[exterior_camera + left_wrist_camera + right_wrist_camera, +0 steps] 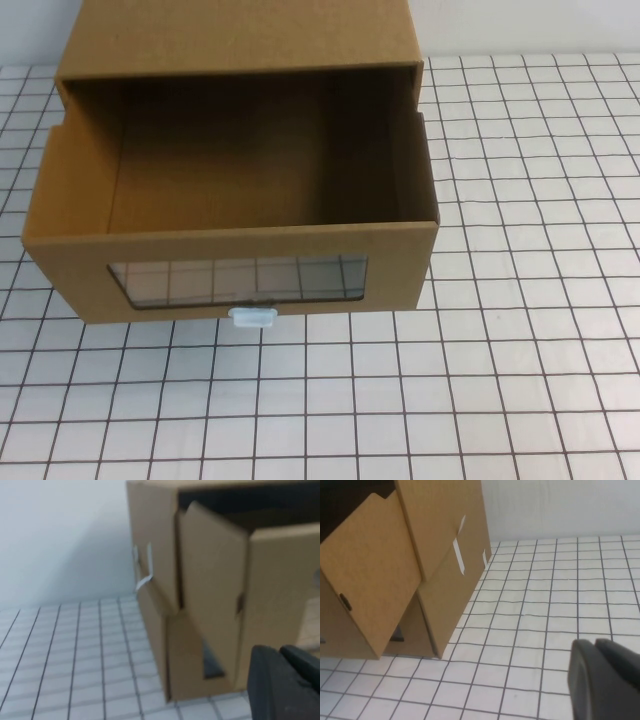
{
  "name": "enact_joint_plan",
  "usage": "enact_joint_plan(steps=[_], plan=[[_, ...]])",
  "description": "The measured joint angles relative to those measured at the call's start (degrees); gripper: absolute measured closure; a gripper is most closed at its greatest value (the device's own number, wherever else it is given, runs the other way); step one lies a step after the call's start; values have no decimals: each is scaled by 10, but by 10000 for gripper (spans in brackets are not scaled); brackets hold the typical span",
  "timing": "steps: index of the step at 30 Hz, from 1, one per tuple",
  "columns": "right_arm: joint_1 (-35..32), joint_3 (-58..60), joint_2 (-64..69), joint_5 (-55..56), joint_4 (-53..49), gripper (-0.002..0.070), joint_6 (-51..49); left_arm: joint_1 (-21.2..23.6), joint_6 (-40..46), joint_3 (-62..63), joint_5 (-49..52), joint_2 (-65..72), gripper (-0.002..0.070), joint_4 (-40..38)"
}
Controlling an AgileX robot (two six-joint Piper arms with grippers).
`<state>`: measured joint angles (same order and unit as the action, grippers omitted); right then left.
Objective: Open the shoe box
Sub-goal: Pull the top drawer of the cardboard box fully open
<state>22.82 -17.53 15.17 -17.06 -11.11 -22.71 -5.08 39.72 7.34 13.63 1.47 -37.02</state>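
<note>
The brown cardboard shoe box (240, 40) stands at the back left of the table. Its drawer (230, 265) is pulled out toward me and is empty inside. The drawer front has a clear window (237, 280) and a small white pull tab (252, 317) below it. Neither arm shows in the high view. My left gripper (279, 651) hangs off the box's left side near the drawer (215, 580), shut and holding nothing. My right gripper (594, 644) is over the gridded table to the right of the box (445, 535), shut and empty, apart from the drawer side (370, 575).
The white gridded table top (500, 350) stretches in front of and to the right of the box. A plain white wall (560, 505) rises behind it. White tape strips (458, 555) sit on the box's side.
</note>
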Motion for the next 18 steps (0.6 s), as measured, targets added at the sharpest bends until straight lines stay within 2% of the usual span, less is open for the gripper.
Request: enact_joint_plan(steps=[7, 18], plan=[[0, 5, 0, 16, 1, 689, 0, 0, 1, -86, -86, 0, 677, -7], [0, 6, 0, 18, 1, 689, 0, 0, 5, -88, -45, 0, 677, -2]])
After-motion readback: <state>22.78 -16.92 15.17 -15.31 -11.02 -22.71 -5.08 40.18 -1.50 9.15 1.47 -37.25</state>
